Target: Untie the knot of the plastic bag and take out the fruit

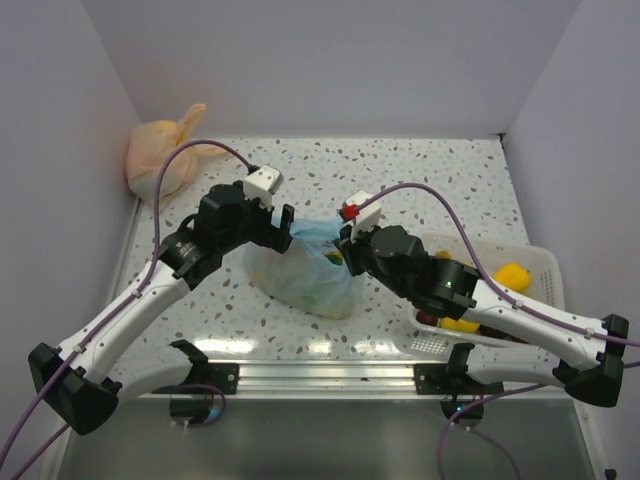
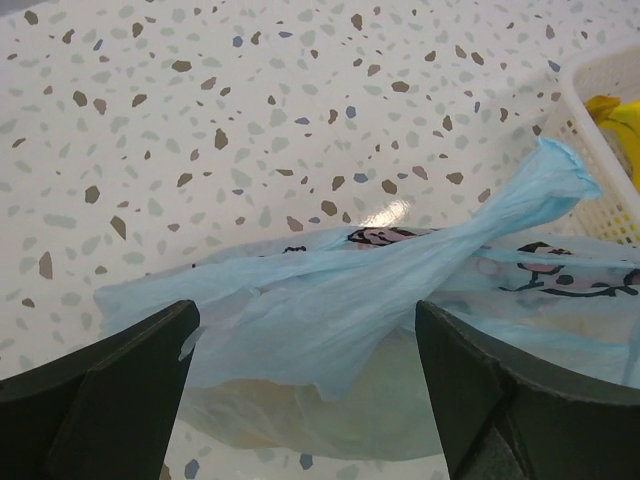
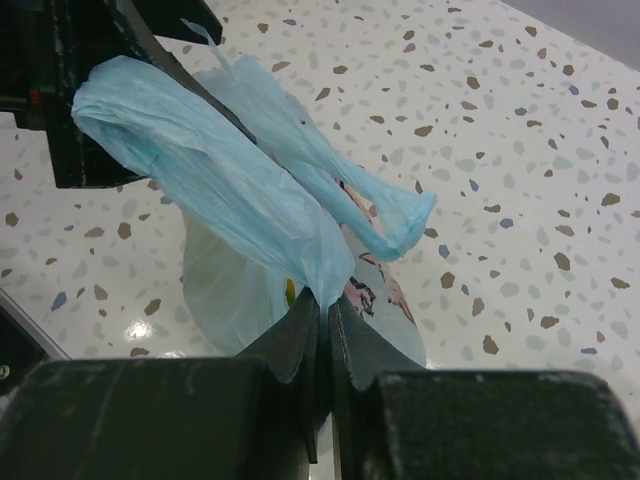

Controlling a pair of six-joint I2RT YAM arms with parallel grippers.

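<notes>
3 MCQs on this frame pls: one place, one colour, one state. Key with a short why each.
1. Where on the table is the peach-orange bag?
A) far left corner
B) near right corner
C) centre

2. What colour is the plastic bag between the two arms?
A) black
B) light blue
C) green

3. How is the right gripper?
A) open, clear of everything
B) shut on nothing
C) shut on the plastic bag

Key:
1 A, it sits against the back wall at the left.
2 B, translucent light blue film shows in all three views.
3 C, the right wrist view shows the jaws pinched together on a blue tail of the bag.
</notes>
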